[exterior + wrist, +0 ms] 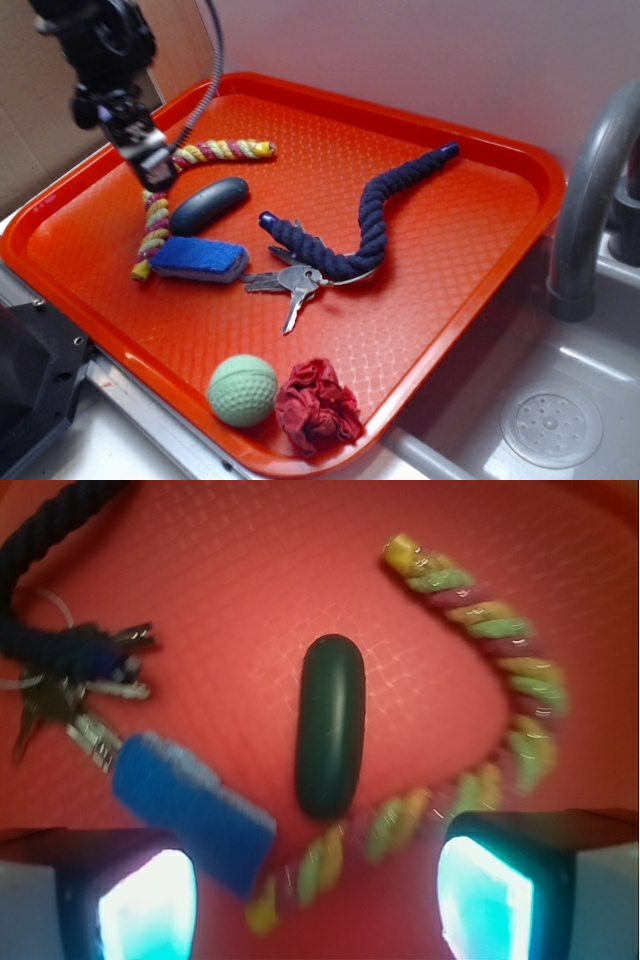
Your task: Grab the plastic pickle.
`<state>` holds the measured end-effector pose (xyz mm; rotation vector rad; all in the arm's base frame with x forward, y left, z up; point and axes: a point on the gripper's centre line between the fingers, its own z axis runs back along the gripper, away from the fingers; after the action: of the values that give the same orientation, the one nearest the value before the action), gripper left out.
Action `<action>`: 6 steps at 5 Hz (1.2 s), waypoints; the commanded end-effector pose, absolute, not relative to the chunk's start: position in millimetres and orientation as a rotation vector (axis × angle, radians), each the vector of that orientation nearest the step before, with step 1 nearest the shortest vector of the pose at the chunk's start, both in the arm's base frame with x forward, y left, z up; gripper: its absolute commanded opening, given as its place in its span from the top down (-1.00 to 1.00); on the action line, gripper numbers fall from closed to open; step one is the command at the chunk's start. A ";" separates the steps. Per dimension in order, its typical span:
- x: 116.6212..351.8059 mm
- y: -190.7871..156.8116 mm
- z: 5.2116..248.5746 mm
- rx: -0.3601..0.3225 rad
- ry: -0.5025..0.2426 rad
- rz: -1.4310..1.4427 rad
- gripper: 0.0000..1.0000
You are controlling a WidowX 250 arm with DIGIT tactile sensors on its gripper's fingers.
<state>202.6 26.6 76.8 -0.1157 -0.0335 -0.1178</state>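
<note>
Arm: one, entered from 11 o'clock in the exterior view, wrist angled downward. Gripper [150,165]: held aloft, nothing gripped. Fingers [150,905]: recorded at 7 and 5 o'clock in wrist view, jaws spread wide.

Exterior view: stands off to the front of the orange tray [470,250], raised and angled down, far enough back to take in the whole tray and the sink [560,400] at its right.
Wrist view: rides on the arm, looking almost straight down, very close to the tray [250,580] (edges soft with blur), the two fingertips [140,905] of the tool [320,905] filling the bottom corners.
Shared ground: the tray's left half, namely the plastic pickle [208,205] [331,725], blue sponge [200,258] [190,805], striped rope [200,155] [500,680], keys [290,283] [70,705] and one end of the dark blue rope [370,225] [50,540].
Exterior only: green ball [243,390], red cloth [317,405].
</note>
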 end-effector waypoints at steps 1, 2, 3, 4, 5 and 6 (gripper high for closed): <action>225.8 25.5 31.7 -0.004 0.015 -0.017 -1.00; 226.3 8.1 13.6 -0.003 0.089 -0.060 -1.00; 224.6 7.8 0.9 0.024 0.132 -0.054 -0.97; 221.1 9.5 8.0 -0.005 0.114 -0.034 1.00; 213.8 18.1 52.3 -0.021 0.000 0.010 1.00; 211.1 29.4 100.4 -0.061 -0.113 0.062 1.00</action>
<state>207.0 26.4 93.6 -0.0686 -0.0619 0.0636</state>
